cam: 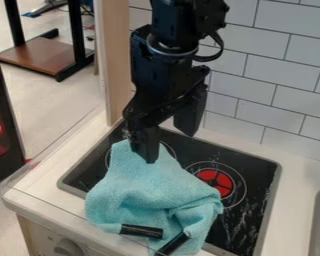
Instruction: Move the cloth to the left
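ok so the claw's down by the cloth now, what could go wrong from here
The claw is open, one finger over the narrow upper end of the light blue cloth and the other apart from it, so closing might pinch only a little fabric, or miss.

The cloth's bunched lower part lies by the counter's front edge, so a sloppy pull could let it slip over.

The two black pieces at its lower end could drag or drop if loose; I can't tell.

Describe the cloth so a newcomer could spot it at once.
Find the black stovetop set in the white counter. Over its front edge, beneath the gripper, lies the crumpled cloth. Its turquoise fabric stands out from the red burner beside it.
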